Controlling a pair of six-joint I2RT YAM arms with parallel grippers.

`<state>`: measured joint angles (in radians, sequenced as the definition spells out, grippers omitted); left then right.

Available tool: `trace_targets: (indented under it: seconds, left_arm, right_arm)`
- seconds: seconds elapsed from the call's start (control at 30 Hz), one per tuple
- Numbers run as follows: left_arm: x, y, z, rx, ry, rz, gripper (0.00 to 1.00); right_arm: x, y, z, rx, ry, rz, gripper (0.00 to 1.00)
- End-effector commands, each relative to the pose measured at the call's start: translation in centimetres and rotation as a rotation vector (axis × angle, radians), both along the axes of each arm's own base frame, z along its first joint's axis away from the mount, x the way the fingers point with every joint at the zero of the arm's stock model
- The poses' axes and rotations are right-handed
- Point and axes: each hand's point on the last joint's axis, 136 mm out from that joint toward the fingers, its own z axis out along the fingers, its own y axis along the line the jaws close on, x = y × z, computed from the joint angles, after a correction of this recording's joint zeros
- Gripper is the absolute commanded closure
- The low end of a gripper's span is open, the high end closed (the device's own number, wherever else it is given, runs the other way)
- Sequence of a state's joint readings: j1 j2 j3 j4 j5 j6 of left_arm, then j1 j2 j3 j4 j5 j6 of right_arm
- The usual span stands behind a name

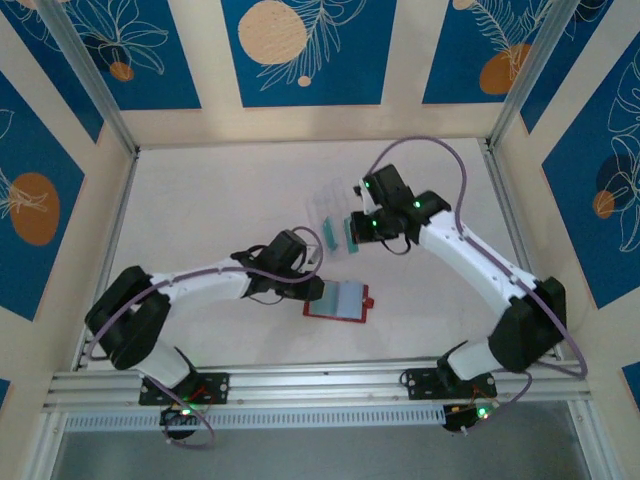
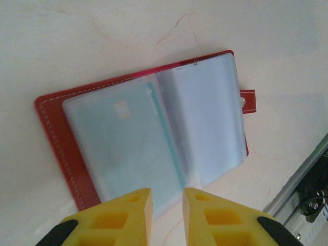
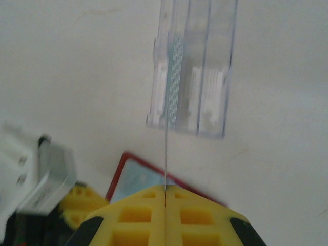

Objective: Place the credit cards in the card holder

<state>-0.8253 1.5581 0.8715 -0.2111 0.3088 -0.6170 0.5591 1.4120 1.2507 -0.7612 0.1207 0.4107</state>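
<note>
Pale tabletop, walled by blue leaf-patterned panels, carries the card holder [image 1: 338, 301] near its middle, lying open with clear sleeves up, long axis left to right and clasp tab to the right. The left gripper [image 2: 166, 202] hangs at its left edge, fingers slightly apart, and the left wrist view shows a teal edge [image 2: 166, 133] inside one sleeve. Just beyond, the right gripper [image 1: 362, 228] is clamped on a credit card [image 1: 348, 232] held on edge, a thin line in its wrist view, with the clear case [image 1: 330, 198] farther back.
</note>
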Motion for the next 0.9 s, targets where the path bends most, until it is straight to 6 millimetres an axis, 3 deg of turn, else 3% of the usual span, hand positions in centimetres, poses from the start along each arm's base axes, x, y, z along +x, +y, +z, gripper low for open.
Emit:
trace_targets:
  seconds: [0.0,0.17,0.37,0.57,0.87]
  left_arm:
    - [-0.5,-0.8,-1.1,0.032,0.024,-0.063,0.78]
    - [-0.2,-0.3,-2.8,0.093,0.027,-0.064,0.78]
    - [-0.7,1.0,-4.9,0.157,0.046,-0.058,0.78]
    - [-1.2,2.4,-6.1,0.202,0.052,-0.037,0.79]
    - [-1.5,2.8,-6.5,0.200,0.058,-0.015,0.79]
  right_arm:
    - [-3.0,1.3,-1.2,0.140,0.057,0.033,1.00]
    - [-6.7,1.5,-3.5,0.286,0.117,0.063,1.00]
    - [-9.0,2.7,-5.9,0.414,0.235,0.108,1.00]
    - [-9.6,2.8,-8.7,0.436,0.357,0.091,1.00]
    - [-10.2,1.9,-11.8,0.449,0.494,0.043,1.00]
